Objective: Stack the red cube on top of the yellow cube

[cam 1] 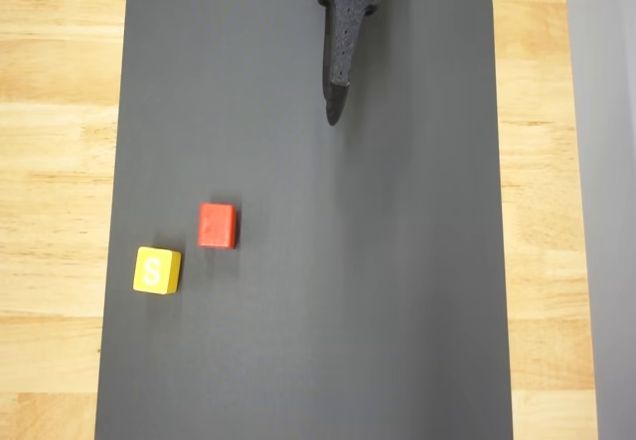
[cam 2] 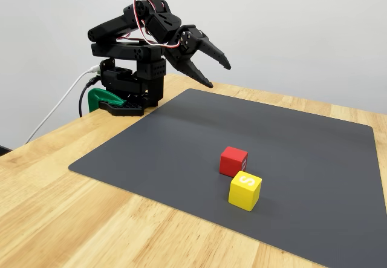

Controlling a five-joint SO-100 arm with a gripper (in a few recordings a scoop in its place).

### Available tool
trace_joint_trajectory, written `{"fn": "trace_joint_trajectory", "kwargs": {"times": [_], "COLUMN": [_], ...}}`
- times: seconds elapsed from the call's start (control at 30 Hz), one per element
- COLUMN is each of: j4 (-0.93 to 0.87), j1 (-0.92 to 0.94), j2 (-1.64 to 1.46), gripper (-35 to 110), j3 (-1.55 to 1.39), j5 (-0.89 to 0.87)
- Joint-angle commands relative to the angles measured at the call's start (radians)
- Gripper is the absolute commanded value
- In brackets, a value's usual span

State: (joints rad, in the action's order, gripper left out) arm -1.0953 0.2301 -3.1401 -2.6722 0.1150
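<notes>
The red cube (cam 1: 217, 225) (cam 2: 233, 161) lies on the dark mat, left of centre in the overhead view. Just beside it, toward the mat's front-left corner, sits the yellow cube (cam 1: 157, 270) (cam 2: 245, 190) with a white "S" facing up. The two blocks are close but apart. My black gripper (cam 1: 335, 102) (cam 2: 217, 74) hangs in the air over the far edge of the mat, well away from both cubes. In the fixed view its two fingers are spread apart with nothing between them.
The dark grey mat (cam 1: 397, 261) (cam 2: 302, 141) covers most of a light wooden table (cam 1: 50, 112) (cam 2: 60, 219). The arm's base (cam 2: 130, 86) with a green clamp and cables stands at the mat's far edge. A grey wall rises behind.
</notes>
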Motion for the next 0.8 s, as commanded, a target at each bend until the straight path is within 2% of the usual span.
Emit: {"fn": "trace_joint_trajectory", "kwargs": {"times": [0.0, 0.1, 0.77], "j4": [-0.005, -0.005, -0.005], "j1": [0.009, 0.009, 0.003], "j2": [-0.003, -0.003, -0.003], "gripper": [8, 0, 0], "j3": [-0.002, -0.002, -0.002], "j5": [0.015, 0.015, 0.026]}}
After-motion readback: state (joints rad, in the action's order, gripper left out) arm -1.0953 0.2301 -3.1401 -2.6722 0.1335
